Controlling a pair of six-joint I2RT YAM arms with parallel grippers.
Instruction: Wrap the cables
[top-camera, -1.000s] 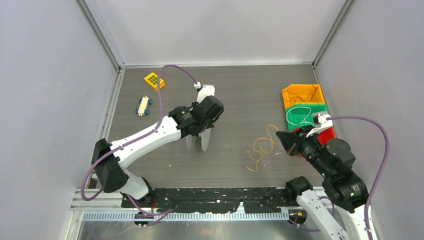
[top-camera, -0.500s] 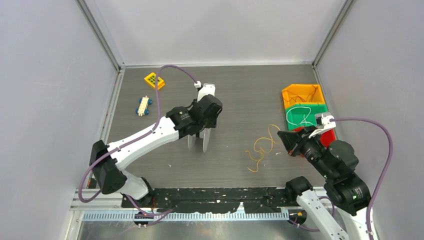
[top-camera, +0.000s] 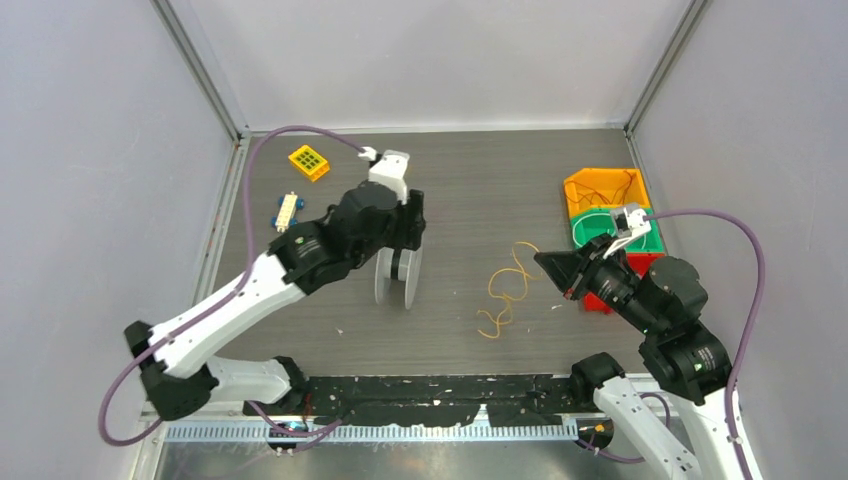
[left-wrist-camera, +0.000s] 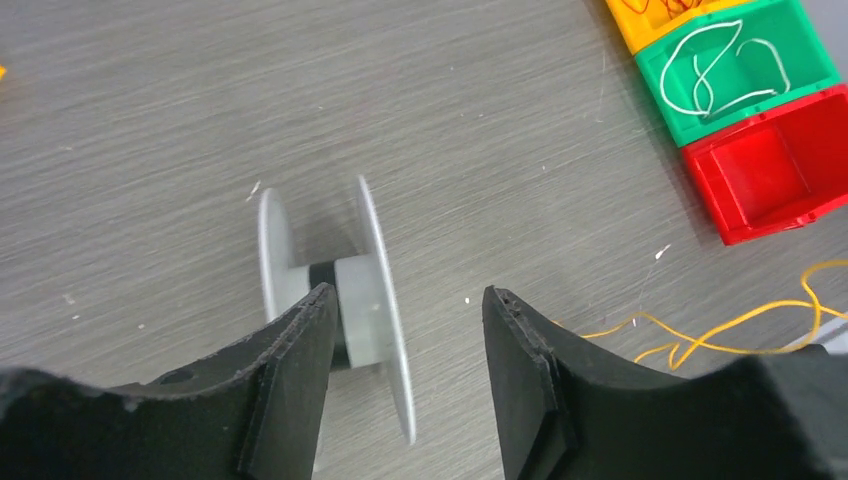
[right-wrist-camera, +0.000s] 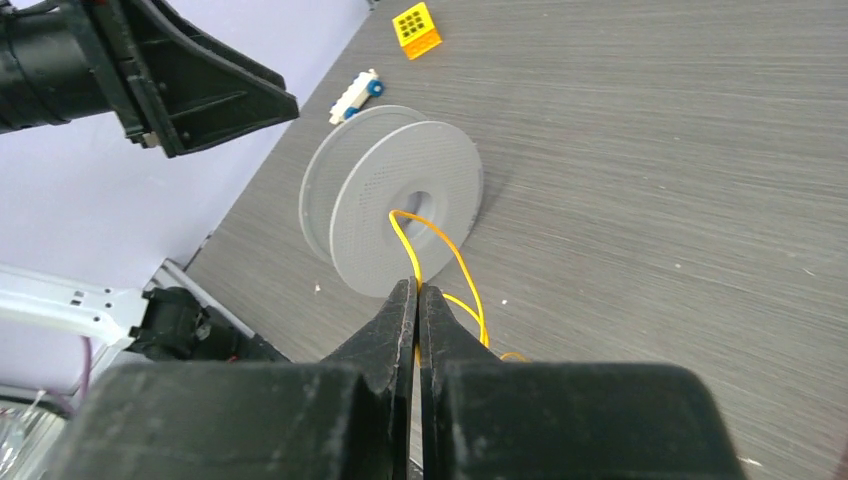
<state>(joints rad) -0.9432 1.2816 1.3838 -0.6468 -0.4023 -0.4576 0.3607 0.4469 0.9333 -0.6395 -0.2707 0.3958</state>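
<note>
The cables are one thin yellow wire (top-camera: 503, 292) hanging in curls above the table's middle right. My right gripper (top-camera: 549, 264) is shut on it. In the right wrist view the wire (right-wrist-camera: 447, 252) loops out from the pinched tips of that gripper (right-wrist-camera: 415, 291), in line with the centre hole of a grey spool (right-wrist-camera: 405, 205). The spool (top-camera: 394, 281) stands on its flanges. My left gripper (left-wrist-camera: 408, 296) hovers open over it, one finger (left-wrist-camera: 300, 350) in front of the hub, holding nothing.
Orange (top-camera: 598, 185), green (top-camera: 610, 228) and red (left-wrist-camera: 770, 170) bins sit in a row at the right; the green one holds a white wire (left-wrist-camera: 720, 75). A yellow block (top-camera: 309, 161) and a white-and-blue toy car (top-camera: 286, 211) lie at the back left.
My left gripper has opened off the spool, and that arm has risen. My right gripper has moved left toward the spool, carrying the yellow wire with it.
</note>
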